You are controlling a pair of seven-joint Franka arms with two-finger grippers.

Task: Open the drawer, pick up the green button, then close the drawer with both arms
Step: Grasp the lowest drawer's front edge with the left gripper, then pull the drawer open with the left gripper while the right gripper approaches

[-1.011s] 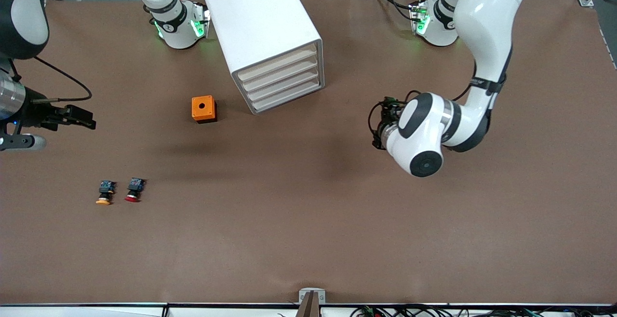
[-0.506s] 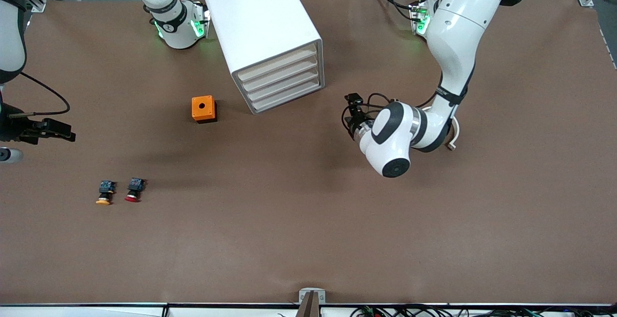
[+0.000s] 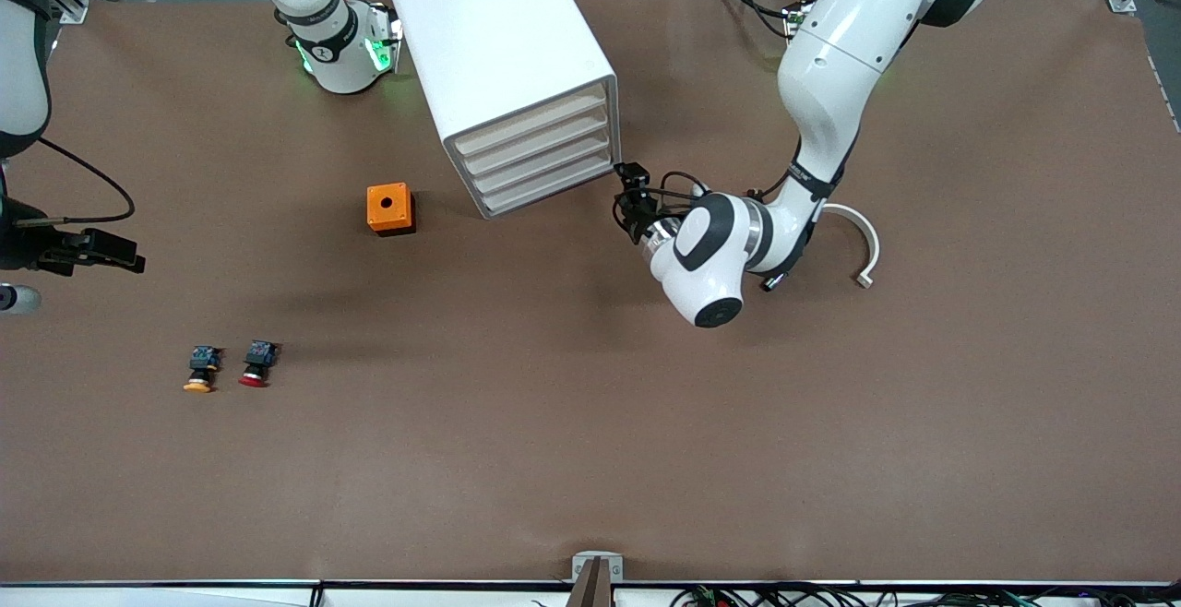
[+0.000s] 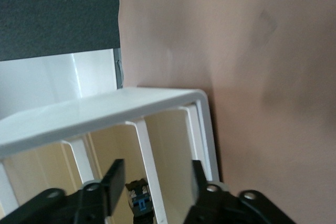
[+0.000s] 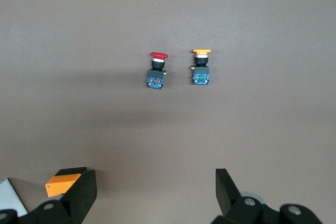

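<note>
Left gripper [image 3: 626,184], fingers spread and empty, at four o'clock of cabinet [image 3: 506,72]; right gripper [image 3: 129,261] spread, waiting.

no readable text, labels or numbers

White jointed arms [image 3: 830,63], black joint bands, black cabled claws [image 3: 631,194].

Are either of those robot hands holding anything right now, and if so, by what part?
No, both are empty. The left gripper is open in front of the cabinet, gripping nothing. The right gripper is open above the table, over the red button and orange button.
</note>
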